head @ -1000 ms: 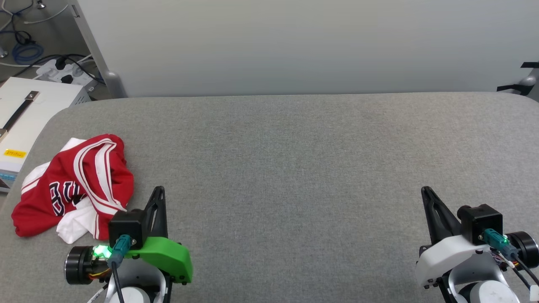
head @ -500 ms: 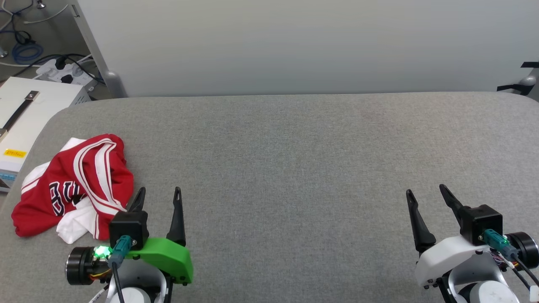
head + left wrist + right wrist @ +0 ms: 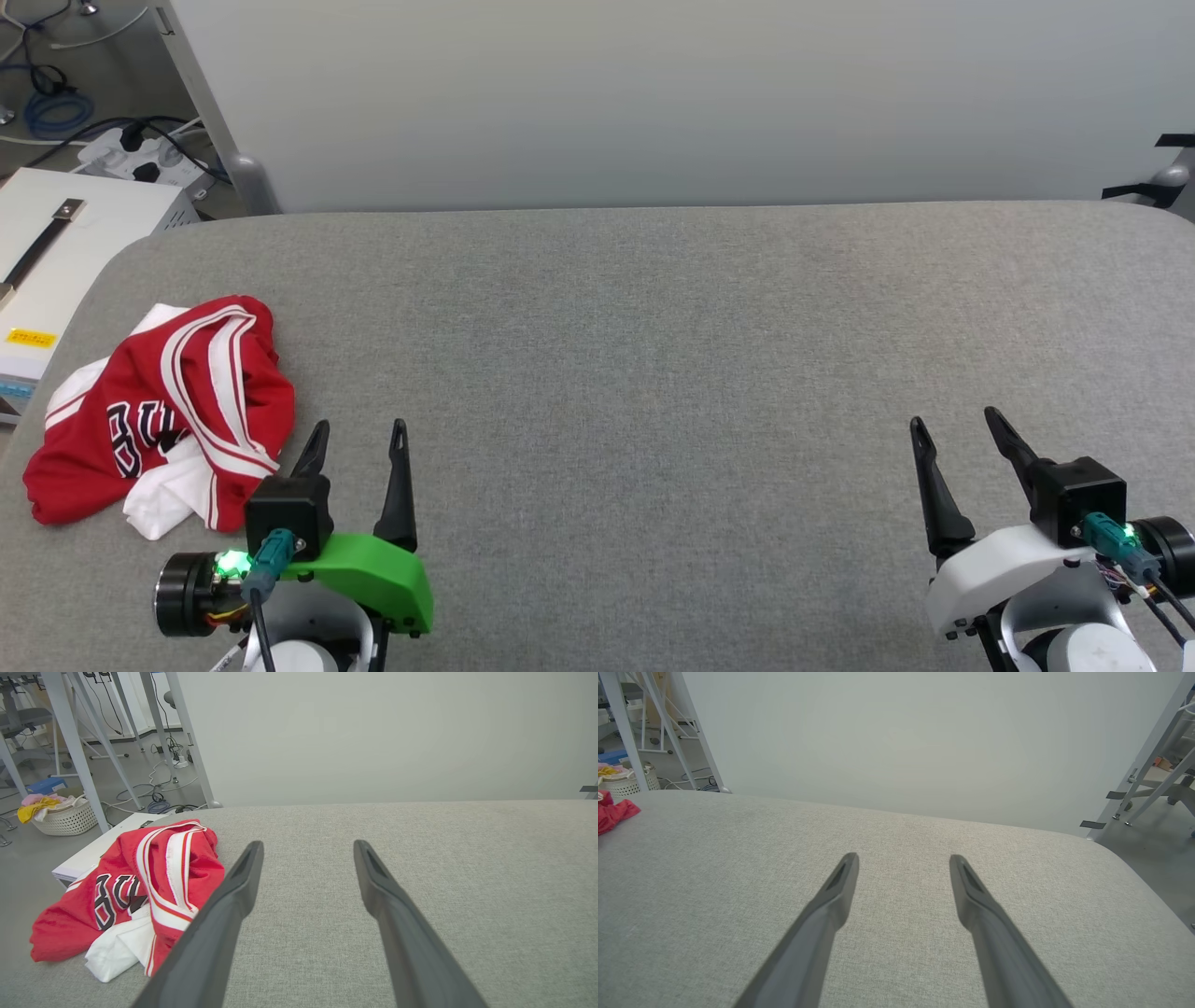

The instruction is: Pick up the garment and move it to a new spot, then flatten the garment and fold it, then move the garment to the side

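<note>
Newly opened, left end effector (image 3: 360, 427) and right end effector (image 3: 954, 418) stand apart, empty; crumpled red-and-white jersey T-shirt (image 3: 140, 411) lies lower left.

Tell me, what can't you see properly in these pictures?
Head view: the garment is crumpled, its folds hiding most of the lettering.
Right wrist view: the left edge cuts the garment off.
Head view: the yellow label on the white box is too small to read.
</note>
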